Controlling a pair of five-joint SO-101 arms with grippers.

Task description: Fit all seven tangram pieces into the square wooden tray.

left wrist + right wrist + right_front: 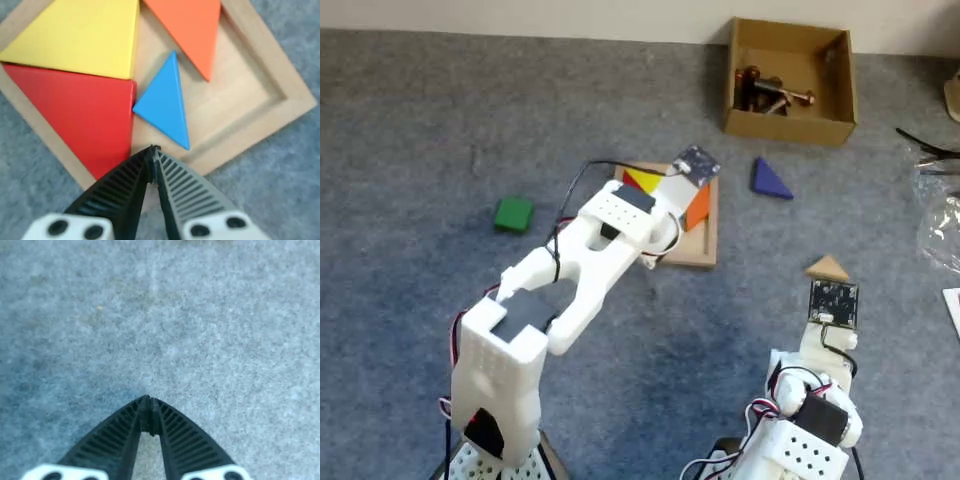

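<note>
So far, four pieces lie in the wooden tray [280, 95]: the yellow triangle [85, 35], red triangle [75, 110], orange piece [190, 25] and light blue triangle [162, 102], which seems loose and crooked. The green square [513, 213], dark blue triangle [770, 180] and tan triangle [828, 268] lie out on the bench [200, 315]. The left claw [151, 152] is clenched and empty over the tray's edge. The right claw [149, 402] is clenched over the bench.

Box [785, 128] behind the tray [692, 259] — square piece [513, 214] left of it, triangle [770, 180] right.
</note>
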